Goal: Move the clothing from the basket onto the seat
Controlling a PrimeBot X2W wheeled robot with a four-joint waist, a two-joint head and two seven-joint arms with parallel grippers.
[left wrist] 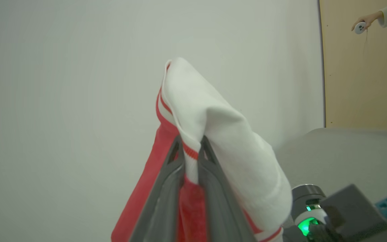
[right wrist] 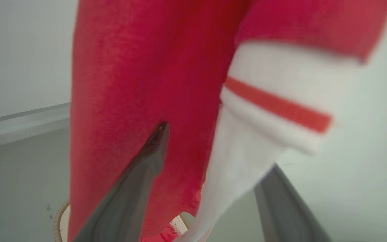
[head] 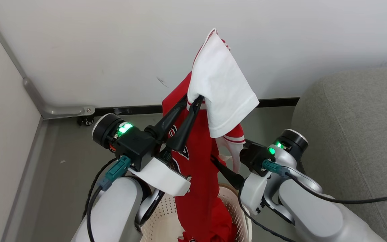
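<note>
The clothing (head: 197, 174), a red jersey with white, red-striped sleeves, hangs up out of the cream perforated basket (head: 163, 215), its lower end still inside. My left gripper (head: 191, 102) is shut on the clothing's upper part, and a white sleeve flops over the fingertips (left wrist: 190, 141). In the left wrist view the clothing (left wrist: 213, 127) is pinched between the two fingers. My right gripper (head: 218, 158) stands open, pointing left at the hanging fabric. In the right wrist view the clothing (right wrist: 129, 67) drapes between the right gripper's (right wrist: 213, 148) spread fingers. The grey seat (head: 354, 134) lies to the right.
A white wall stands close behind, with a dark baseboard (head: 277, 102). A metal rail and caster (head: 86, 119) sit at the left corner beside a pale partition. The basket rim (right wrist: 57, 222) shows below. A person's hand holding a controller (left wrist: 364, 22) is in front of a wooden panel.
</note>
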